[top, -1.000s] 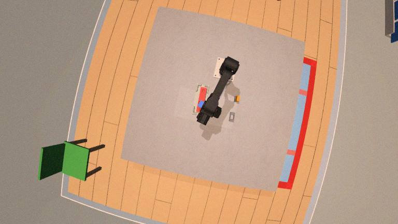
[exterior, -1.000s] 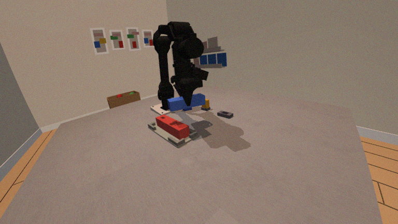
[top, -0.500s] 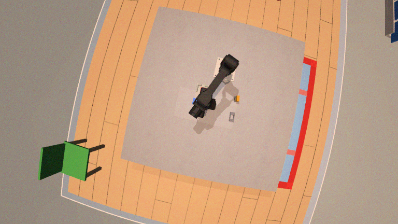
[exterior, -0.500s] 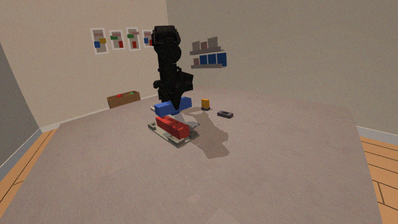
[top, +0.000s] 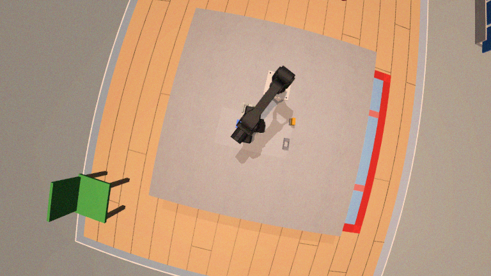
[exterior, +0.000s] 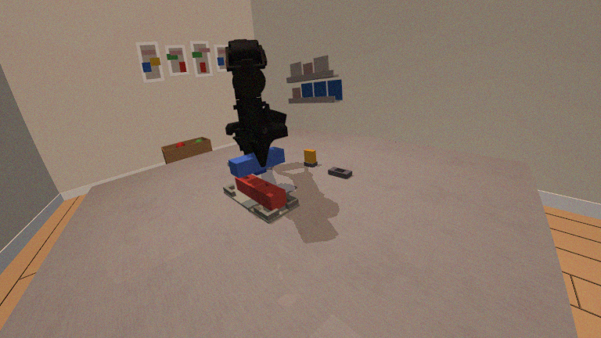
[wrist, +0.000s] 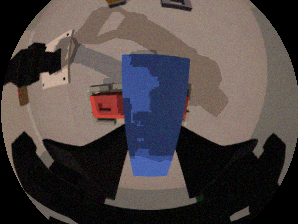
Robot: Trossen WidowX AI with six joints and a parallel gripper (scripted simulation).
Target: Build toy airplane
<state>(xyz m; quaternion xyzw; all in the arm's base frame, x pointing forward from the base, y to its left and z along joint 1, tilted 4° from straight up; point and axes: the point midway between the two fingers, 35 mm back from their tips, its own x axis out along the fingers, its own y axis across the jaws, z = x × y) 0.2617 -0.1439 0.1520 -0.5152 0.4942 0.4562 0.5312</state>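
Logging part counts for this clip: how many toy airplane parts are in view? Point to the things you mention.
3: the red fuselage (exterior: pixel 260 192) (wrist: pixel 107 106) in the cradle, the blue wing (exterior: pixel 242 165) (wrist: pixel 156 110) in the end effector (exterior: pixel 262 164) (wrist: pixel 152 125), the orange fin (top: pixel 292 121) (exterior: pixel 310 156) beyond.

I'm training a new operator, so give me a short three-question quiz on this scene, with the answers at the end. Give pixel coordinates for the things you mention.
1. True or false: the black hand (exterior: pixel 262 163) (wrist: pixel 152 125) is shut on the long blue block-like wing (exterior: pixel 242 165) (wrist: pixel 156 110).
2. Fill in: the red rectangular fuselage (exterior: pixel 261 192) (wrist: pixel 106 106) sits in the pale jig's ____.
3. Which stands upright: (a) the orange block-like tail fin (top: pixel 292 121) (exterior: pixel 310 156), (b) the fuselage, (c) neither?

Key: 1 true; 2 cradle; 3 a.
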